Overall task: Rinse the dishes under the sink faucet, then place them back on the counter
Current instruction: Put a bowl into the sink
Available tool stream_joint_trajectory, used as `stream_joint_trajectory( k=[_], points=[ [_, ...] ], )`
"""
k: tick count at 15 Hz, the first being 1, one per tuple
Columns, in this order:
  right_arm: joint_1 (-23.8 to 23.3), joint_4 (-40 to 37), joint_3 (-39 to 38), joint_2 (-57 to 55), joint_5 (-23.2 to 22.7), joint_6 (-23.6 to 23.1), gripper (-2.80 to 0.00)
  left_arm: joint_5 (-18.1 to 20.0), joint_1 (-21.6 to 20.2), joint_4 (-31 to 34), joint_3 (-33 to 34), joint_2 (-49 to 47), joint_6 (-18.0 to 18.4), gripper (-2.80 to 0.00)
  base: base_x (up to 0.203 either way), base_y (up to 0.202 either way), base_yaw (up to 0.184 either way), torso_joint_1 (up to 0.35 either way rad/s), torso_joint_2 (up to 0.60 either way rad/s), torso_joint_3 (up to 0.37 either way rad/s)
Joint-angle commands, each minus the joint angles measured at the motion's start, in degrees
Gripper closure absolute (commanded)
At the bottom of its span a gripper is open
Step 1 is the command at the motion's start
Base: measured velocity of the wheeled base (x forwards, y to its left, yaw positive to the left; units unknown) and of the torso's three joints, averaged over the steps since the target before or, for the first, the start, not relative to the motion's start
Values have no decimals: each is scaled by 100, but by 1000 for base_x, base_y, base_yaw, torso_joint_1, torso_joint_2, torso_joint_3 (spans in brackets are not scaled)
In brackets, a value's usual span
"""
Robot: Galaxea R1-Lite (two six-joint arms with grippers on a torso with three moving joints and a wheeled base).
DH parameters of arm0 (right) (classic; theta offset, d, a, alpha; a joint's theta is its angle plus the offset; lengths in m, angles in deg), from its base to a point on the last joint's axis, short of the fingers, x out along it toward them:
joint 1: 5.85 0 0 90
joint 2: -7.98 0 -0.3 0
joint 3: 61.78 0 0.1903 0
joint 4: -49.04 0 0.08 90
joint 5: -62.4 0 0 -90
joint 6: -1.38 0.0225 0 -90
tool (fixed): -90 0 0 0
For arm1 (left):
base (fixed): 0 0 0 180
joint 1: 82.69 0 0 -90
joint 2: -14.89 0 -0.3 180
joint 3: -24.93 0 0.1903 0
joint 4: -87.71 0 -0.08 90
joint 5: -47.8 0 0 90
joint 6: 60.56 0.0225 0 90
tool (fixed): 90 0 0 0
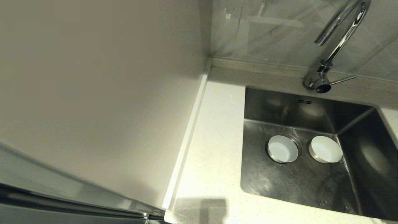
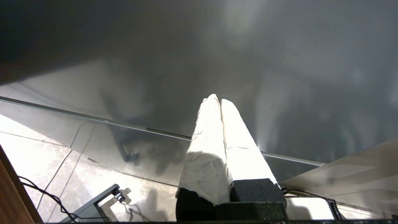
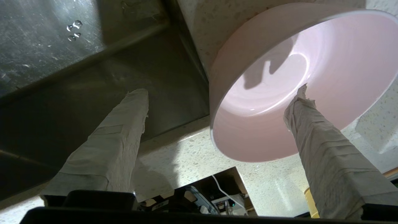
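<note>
Right gripper (image 3: 217, 93) jaws spread astride pink bowl's (image 3: 279, 93) rim (tilted) — left gripper (image 2: 220, 101) clenched, parked.

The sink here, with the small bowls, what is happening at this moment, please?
Two bowls sit on the floor of the sink: the blue-grey bowl over the drain and the whitish bowl beside it. No water runs from the faucet. The right gripper is open at the pink bowl, which rests on the counter beside the sink; one finger is outside the rim, the other inside. The left gripper is shut, away from the sink.
</note>
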State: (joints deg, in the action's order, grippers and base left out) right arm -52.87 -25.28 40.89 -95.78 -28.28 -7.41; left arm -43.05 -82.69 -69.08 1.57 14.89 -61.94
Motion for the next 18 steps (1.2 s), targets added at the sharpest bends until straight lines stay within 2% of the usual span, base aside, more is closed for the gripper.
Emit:
stream_joint_trajectory(
  k=[1, 2, 15, 18],
  points=[
    [-18, -28, -2, -89, 6, -9, -280, -3, 1, -2, 0, 18, -3, 0, 0, 0, 0, 0, 0, 0],
    [-9, -29, -11, -101, -2, -9, 0, -3, 2, -2, 0, 18, -3, 0, 0, 0, 0, 0, 0, 0],
    [-9, -29, -8, -91, 7, -44, 0, -3, 7, -2, 0, 24, -3, 0, 0, 0, 0, 0, 0, 0],
    [183, -20, -1, 247, -38, -396, 0, -3, 0, -2, 0, 24, -3, 0, 0, 0, 0, 0, 0, 0]
  ],
)
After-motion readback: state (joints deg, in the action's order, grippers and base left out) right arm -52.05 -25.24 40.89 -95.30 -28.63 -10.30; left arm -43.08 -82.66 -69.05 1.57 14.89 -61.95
